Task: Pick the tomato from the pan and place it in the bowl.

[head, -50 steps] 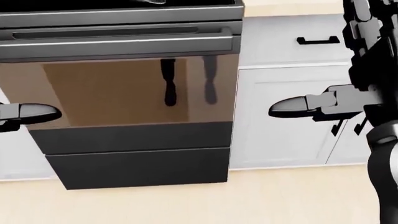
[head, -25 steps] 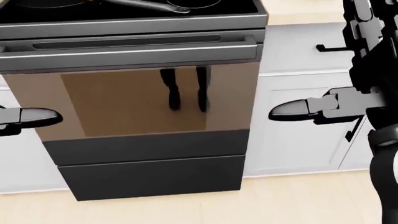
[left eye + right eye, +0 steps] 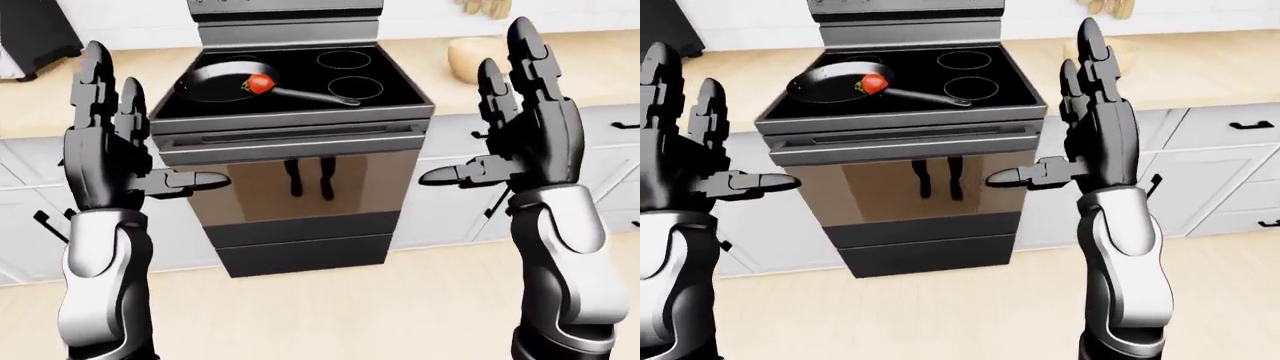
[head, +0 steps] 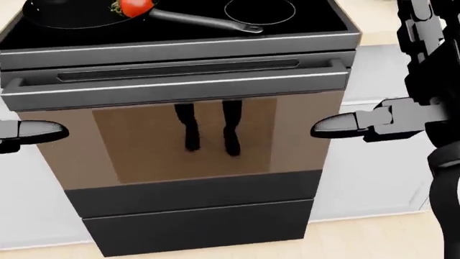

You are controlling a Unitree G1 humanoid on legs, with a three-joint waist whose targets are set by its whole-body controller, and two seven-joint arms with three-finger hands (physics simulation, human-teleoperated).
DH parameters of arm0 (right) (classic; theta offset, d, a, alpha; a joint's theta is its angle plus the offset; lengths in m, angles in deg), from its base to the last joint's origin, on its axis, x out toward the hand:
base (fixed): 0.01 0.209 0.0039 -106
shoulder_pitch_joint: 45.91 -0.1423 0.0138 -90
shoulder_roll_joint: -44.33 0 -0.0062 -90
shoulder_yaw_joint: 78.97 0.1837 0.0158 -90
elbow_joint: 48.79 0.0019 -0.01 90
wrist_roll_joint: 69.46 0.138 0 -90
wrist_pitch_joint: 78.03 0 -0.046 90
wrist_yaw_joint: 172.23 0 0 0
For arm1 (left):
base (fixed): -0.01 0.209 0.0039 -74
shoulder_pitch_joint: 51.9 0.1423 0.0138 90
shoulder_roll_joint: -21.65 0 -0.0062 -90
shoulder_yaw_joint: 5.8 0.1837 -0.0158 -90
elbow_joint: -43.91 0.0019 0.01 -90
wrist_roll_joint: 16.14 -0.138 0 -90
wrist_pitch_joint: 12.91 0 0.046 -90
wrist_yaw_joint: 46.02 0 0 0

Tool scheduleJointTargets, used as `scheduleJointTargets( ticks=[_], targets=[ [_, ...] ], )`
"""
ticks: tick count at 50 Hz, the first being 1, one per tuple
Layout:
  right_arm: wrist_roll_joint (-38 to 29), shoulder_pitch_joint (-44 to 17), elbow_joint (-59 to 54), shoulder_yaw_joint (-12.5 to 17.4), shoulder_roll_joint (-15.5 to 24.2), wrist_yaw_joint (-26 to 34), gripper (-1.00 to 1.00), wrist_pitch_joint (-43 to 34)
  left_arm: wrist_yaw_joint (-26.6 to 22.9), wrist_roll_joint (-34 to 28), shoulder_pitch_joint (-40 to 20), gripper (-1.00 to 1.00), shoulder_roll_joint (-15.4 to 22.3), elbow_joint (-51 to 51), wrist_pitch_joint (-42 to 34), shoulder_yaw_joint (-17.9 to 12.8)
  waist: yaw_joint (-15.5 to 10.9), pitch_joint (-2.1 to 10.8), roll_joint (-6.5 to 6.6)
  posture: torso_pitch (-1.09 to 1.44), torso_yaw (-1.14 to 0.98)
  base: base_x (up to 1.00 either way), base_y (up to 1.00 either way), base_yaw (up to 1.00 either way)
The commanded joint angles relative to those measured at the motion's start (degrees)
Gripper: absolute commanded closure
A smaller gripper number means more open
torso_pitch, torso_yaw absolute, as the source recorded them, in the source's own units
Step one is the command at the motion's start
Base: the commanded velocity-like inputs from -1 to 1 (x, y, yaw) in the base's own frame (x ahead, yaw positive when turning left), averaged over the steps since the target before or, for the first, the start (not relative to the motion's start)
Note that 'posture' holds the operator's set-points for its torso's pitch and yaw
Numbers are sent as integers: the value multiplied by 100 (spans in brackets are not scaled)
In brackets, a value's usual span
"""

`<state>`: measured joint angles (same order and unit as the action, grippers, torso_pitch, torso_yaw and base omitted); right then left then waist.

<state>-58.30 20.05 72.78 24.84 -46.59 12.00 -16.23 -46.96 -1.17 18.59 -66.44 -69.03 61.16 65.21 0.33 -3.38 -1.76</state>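
A red tomato (image 3: 260, 84) lies in a black pan (image 3: 215, 81) on the left part of the black cooktop (image 3: 390, 94); the pan's handle (image 3: 315, 96) points right. The tomato also shows at the top of the head view (image 4: 135, 6). A tan bowl (image 3: 472, 58) stands on the counter right of the stove, partly hidden behind my right hand. My left hand (image 3: 140, 135) and right hand (image 3: 480, 112) are raised, open and empty, palms facing each other, on either side of the oven and well short of the pan.
The oven door (image 4: 187, 135) with its bar handle (image 4: 179, 73) faces me. White cabinets with black handles (image 3: 1248, 125) flank the stove. A black appliance (image 3: 30, 34) stands on the counter at top left. Beige floor (image 3: 350, 315) lies below.
The camera has moved: in the head view the stove has slid down and right, bringing the cooktop, pan and tomato into view. Both hands stay open in the same places.
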Motion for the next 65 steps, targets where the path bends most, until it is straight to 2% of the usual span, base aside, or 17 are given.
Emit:
scheduleJointTargets(
  ticks=[1,8,11,14,23,27,28,30,35,37,39,51,55,56,57,60,65],
  targets=[
    [-2,-166,150,-4,41,-7,-100,102,8,-5,-147,-100,116,-172,133,-111,-37,136,-101,0,0,32,35,0],
    [-9,-162,130,-2,31,-13,-100,119,4,-5,-148,-100,113,-147,156,-112,97,123,196,0,0,33,35,0],
    [-7,-173,131,2,34,-17,-100,110,8,5,-150,-100,116,-152,147,-119,107,292,754,0,0,33,35,0],
    [6,-174,125,15,28,-34,-100,120,11,10,-141,-100,119,-169,136,-123,10,118,655,0,0,30,34,0],
    [37,-183,152,20,43,-60,-100,89,21,23,-153,-100,134,-199,98,-129,-110,199,216,0,0,19,28,0],
    [56,-192,150,44,62,-63,-100,88,17,19,-159,-100,139,-215,89,-126,-145,293,-148,0,0,18,25,0],
    [60,-185,152,52,68,-63,-100,94,17,24,-158,-100,141,-220,83,-134,-95,226,76,0,0,18,24,0],
    [82,-194,153,67,77,-74,-100,85,20,30,-160,-100,146,-247,65,-140,-72,171,-83,0,0,18,24,0],
    [169,-185,148,111,87,-102,-100,105,29,28,-162,-100,145,-282,40,-138,14,180,109,0,0,16,21,0],
    [231,-190,162,132,94,-130,-100,110,28,27,-162,-100,146,-278,42,-141,37,150,299,0,0,12,18,0],
    [254,-185,160,129,103,-143,-100,121,28,30,-163,-100,148,-278,42,-147,23,290,716,0,0,7,13,0],
    [337,-215,188,143,158,-198,-100,105,46,45,-207,-100,178,-297,-9,-150,-73,245,167,0,0,5,10,0],
    [357,-218,176,166,179,-211,-100,117,56,48,-236,-100,192,-339,-65,-141,-82,331,-305,0,0,5,4,0],
    [363,-216,178,170,180,-216,-100,119,55,47,-237,-100,192,-345,-67,-141,-34,265,31,0,0,5,3,0],
    [362,-200,181,166,179,-213,-100,134,53,44,-229,-100,187,-342,-57,-141,-54,260,-80,0,0,5,2,0],
    [365,-198,168,167,181,-217,-100,154,41,31,-217,-100,185,-319,-30,-148,-27,211,-15,0,0,4,3,0],
    [371,-181,170,174,181,-219,-100,184,36,22,-210,-100,180,-316,-18,-142,72,188,407,0,0,5,1,0]
  ],
)
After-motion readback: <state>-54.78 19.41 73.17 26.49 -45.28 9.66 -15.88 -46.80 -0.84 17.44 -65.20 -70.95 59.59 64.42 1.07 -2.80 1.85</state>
